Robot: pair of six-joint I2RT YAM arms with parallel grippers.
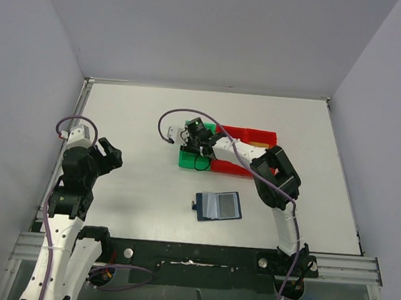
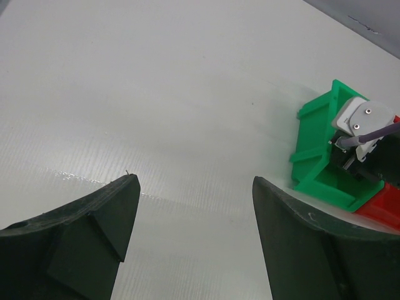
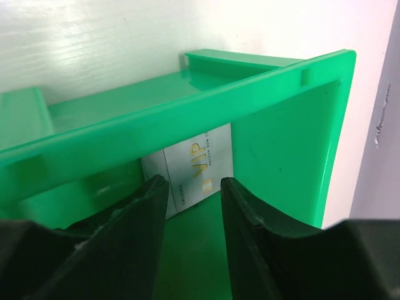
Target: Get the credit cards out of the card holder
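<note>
The card holder (image 1: pixel 218 205) lies open on the table near the middle front, dark navy with pale bluish-grey pockets. A silver-grey credit card (image 3: pixel 200 165) with gold "VIP" lettering lies inside the green tray (image 3: pixel 275 125). My right gripper (image 3: pixel 194 181) is open inside that tray, its fingertips just short of the card and not touching it; it also shows in the top view (image 1: pixel 196 137). My left gripper (image 2: pixel 195 178) is open and empty above bare table at the far left (image 1: pixel 110 153). The black and gold-orange cards cannot be made out.
The green tray (image 1: pixel 186 159) adjoins a red tray (image 1: pixel 254 135) behind the card holder. The left wrist view shows the green tray (image 2: pixel 319 150) with the right wrist in it and a corner of the red tray (image 2: pixel 381 209). Walls enclose the table.
</note>
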